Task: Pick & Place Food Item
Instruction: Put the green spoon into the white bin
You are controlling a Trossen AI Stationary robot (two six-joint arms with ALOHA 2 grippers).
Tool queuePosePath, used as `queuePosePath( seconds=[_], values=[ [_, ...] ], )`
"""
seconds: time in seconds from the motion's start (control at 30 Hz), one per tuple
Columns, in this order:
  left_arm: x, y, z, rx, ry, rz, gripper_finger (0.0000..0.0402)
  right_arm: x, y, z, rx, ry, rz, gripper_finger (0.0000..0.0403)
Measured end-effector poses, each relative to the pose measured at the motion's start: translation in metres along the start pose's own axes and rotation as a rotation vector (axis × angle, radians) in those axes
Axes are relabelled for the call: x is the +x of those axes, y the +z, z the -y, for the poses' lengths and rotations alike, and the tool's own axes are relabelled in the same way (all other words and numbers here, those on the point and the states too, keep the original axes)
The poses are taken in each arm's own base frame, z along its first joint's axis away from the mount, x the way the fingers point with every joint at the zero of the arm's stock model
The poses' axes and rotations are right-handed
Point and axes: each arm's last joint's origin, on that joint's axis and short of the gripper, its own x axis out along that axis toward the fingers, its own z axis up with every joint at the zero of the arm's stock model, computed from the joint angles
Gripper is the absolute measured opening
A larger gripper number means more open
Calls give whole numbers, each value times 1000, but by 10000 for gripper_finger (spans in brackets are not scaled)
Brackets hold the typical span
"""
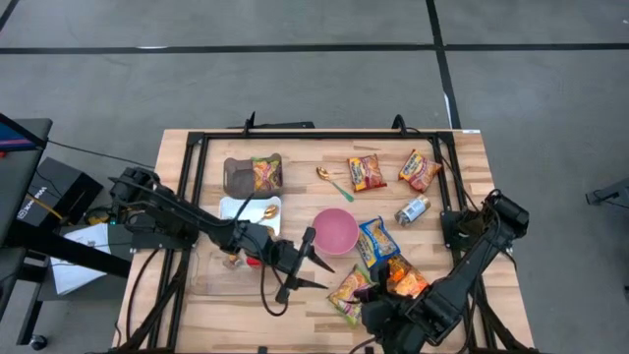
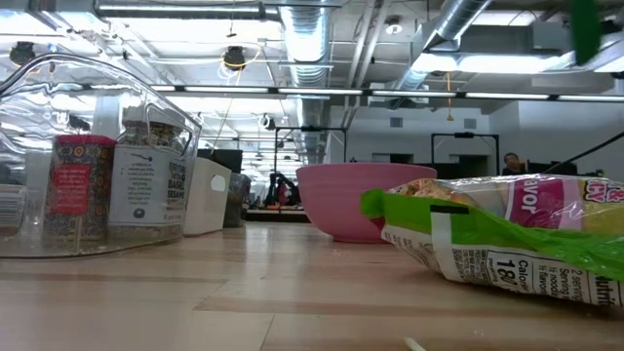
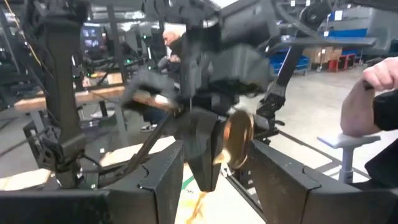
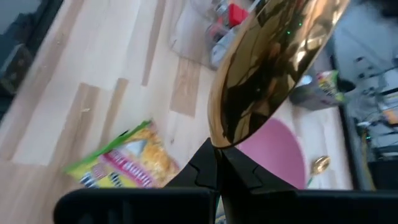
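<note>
Spoon point(image 4: 273, 68) clamped in right tool point(image 4: 217, 163), over bench point(image 1: 246, 315) nr snack bag point(image 1: 351, 292). Left tool point(image 1: 313, 264) apart nr bowl point(image 1: 335, 231). Prob mid-carry; next: hand spoon to left tool.

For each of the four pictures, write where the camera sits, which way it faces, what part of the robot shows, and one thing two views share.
High view: above the table, facing straight down; both arms show.
Low view: at table-top height, facing level across into the room; no arm shows.
Left wrist view: on the left arm, facing the right arm and the room; a person's hand shows.
Right wrist view: on the right arm, facing the table; right gripper holds a gold spoon.
Shared: the pink bowl shows in the high, low and right wrist views.
</note>
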Motion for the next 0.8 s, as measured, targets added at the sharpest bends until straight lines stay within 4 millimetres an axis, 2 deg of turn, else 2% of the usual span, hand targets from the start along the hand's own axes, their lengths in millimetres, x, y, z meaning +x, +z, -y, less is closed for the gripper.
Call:
queuePosePath(
  seconds=[0.2,0.6,0.8],
  values=[
    [16,-8,1,0,-4,-2,172,10,7,8,-12,-16,15,0],
    [17,-10,8,9,-60,5,172,12,8,12,-27,-74,32,0],
    [17,-11,7,45,-58,1,172,4,13,4,-28,-93,103,0]
  ],
)
